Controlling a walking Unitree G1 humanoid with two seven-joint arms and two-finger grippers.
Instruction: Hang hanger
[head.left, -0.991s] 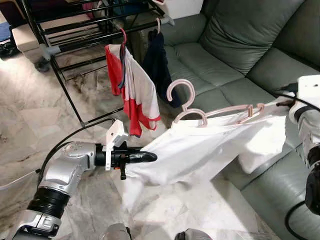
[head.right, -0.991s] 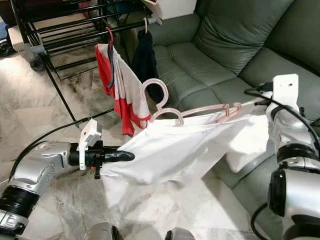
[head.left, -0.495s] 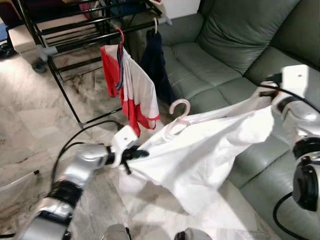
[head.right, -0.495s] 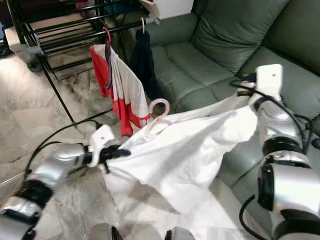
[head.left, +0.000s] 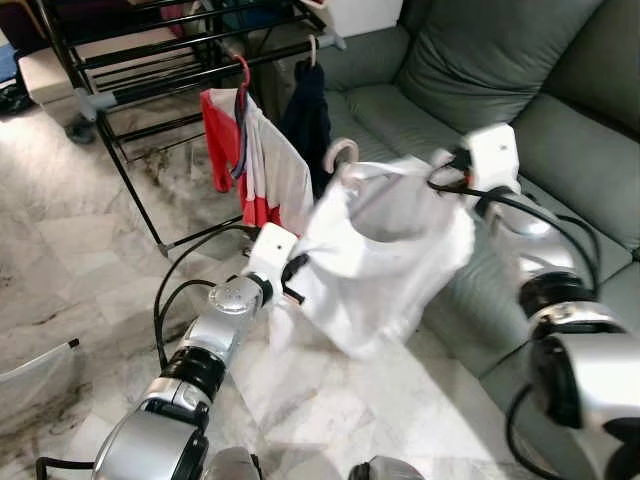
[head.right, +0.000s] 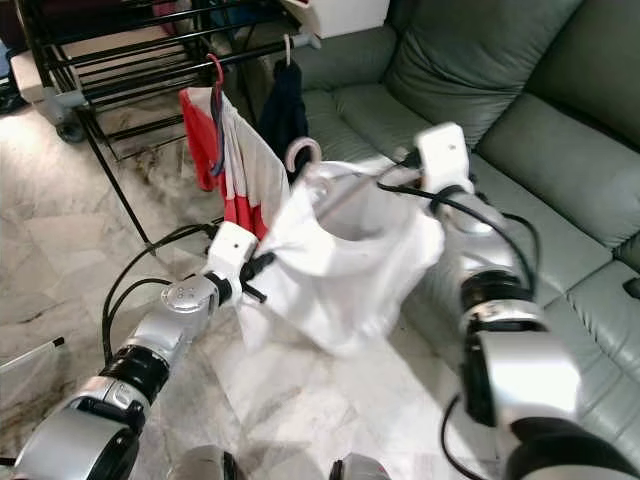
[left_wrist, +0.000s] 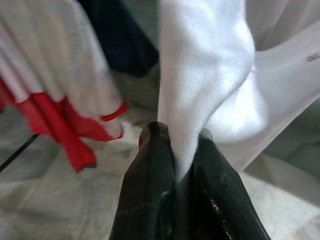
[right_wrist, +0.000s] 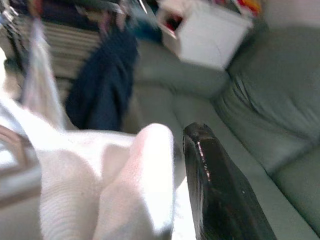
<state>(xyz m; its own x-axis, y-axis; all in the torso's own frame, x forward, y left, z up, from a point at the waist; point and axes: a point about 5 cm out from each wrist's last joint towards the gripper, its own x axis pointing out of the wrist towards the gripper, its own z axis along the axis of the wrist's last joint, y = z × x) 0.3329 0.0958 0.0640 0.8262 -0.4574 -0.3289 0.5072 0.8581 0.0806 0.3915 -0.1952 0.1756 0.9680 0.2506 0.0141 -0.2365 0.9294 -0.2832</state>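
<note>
While left gripper (left_wrist: 176, 150) pinches white shirt (head.left: 385, 250) shut, right gripper (right_wrist: 175, 150) clamps its far side; pink hanger (head.left: 340, 155) near rack (head.left: 130, 60).

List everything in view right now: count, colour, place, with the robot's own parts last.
White shirt: one, white, held up between both grippers, in front of the sofa.
Pink hanger: one, pale pink, hook showing at the shirt's top edge, below the rack.
Rack: one, black, at the back left.
Red-and-white shirt: one, on a red hanger on the rack.
Dark garment: one, navy, on the rack beside it.
Sofa: one, grey-green, on the right.
Floor: marble, pale.
White box: one, behind the sofa arm.
Left gripper: fingers shut on the white shirt's lower left fold.
Right gripper: at the white shirt's upper right; one black finger in view beside the cloth.
</note>
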